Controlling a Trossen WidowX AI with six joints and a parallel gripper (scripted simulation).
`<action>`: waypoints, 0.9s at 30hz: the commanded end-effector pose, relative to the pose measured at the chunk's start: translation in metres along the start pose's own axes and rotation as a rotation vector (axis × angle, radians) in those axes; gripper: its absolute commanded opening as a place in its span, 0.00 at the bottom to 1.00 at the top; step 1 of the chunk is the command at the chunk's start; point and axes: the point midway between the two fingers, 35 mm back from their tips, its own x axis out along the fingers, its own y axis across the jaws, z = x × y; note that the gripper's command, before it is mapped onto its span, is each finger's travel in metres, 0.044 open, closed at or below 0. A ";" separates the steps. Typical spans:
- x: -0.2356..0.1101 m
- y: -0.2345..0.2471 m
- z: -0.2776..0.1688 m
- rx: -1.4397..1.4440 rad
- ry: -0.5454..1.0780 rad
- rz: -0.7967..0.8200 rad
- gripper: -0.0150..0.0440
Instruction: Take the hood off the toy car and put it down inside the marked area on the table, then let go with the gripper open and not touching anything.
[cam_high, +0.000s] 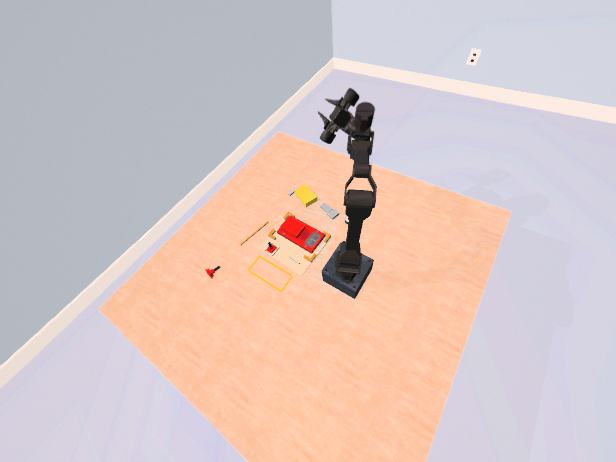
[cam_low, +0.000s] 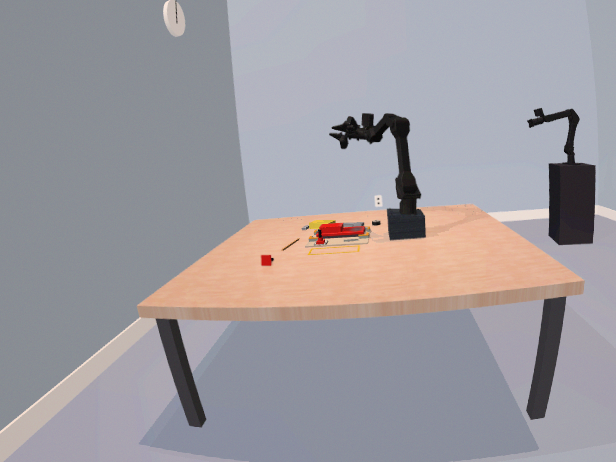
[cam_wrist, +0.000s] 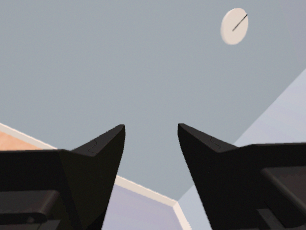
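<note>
Wooden table (cam_low: 450, 280) carries the red toy car (cam_high: 301, 233) lengthwise toward the arm's base, gripper (cam_high: 326, 110) spread, empty

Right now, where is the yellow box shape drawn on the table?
In the top view, the yellow outline lies on the table beside the red toy car, with nothing inside it.

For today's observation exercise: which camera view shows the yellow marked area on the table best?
The top view: the marked area appears as a full yellow rectangle beside the toy car. The exterior view flattens it to a thin outline; the wrist view misses it.
</note>
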 end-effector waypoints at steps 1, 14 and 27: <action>0.001 0.002 -0.001 0.009 0.004 0.002 0.67; 0.066 0.153 -0.045 0.536 0.395 0.244 1.00; 0.033 0.334 -0.048 0.714 1.003 0.563 1.00</action>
